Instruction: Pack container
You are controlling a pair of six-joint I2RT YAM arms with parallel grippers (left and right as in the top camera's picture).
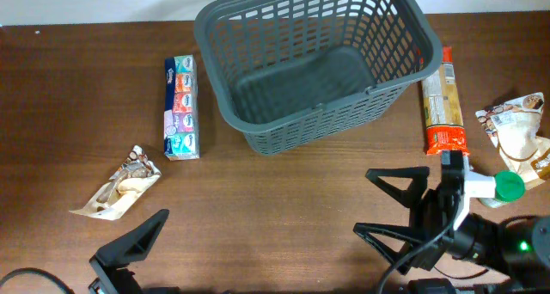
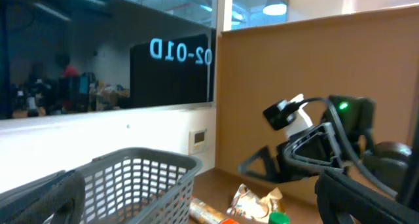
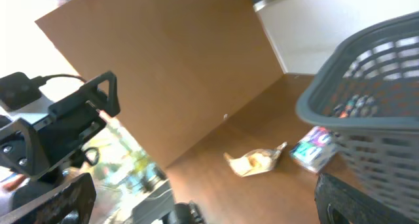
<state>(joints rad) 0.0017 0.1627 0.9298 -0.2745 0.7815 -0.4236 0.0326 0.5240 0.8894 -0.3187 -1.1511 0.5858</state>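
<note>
The dark grey slotted basket [image 1: 225,113] stands empty at the back centre of the table. It also shows in the left wrist view [image 2: 131,178] and the right wrist view [image 3: 366,112]. My left gripper [image 1: 129,251] is open and empty at the front left edge, its fingers wide apart in the left wrist view [image 2: 203,211]. My right gripper [image 1: 391,208] is open and empty at the front right, in front of the basket, and shows in the right wrist view [image 3: 209,204].
A tissue multipack [image 1: 180,107] lies left of the basket, with a crumpled snack bag [image 1: 120,185] nearer the front left. A long pasta packet [image 1: 443,105], a white pouch [image 1: 518,131] and a green-capped bottle [image 1: 507,186] lie right of the basket.
</note>
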